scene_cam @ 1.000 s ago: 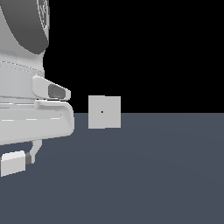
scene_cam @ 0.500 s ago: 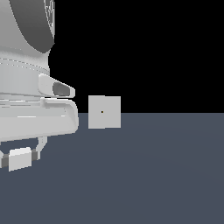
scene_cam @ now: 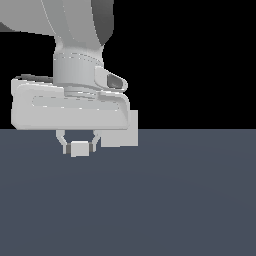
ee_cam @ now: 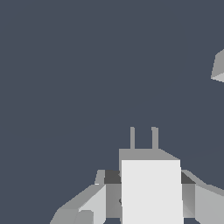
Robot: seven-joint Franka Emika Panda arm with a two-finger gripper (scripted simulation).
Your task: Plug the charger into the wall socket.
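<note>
My gripper (scene_cam: 79, 145) is shut on the charger (scene_cam: 79, 148), a small white block held between the two fingers above the dark floor. In the wrist view the charger (ee_cam: 151, 188) shows as a white block with two thin prongs sticking out of its far end. The wall socket (scene_cam: 125, 131), a light-grey upright square plate, stands behind my hand in the exterior view, partly covered by it, so its centre dot is hidden. A corner of the socket (ee_cam: 218, 65) shows at the edge of the wrist view.
The dark grey floor (scene_cam: 175, 200) spreads under the gripper, with a black background above it. The large white arm body (scene_cam: 70, 105) fills the upper part of the exterior view's left.
The arm has moved toward the exterior view's right with the charger in its fingers, and now covers part of the socket, which stood free before.
</note>
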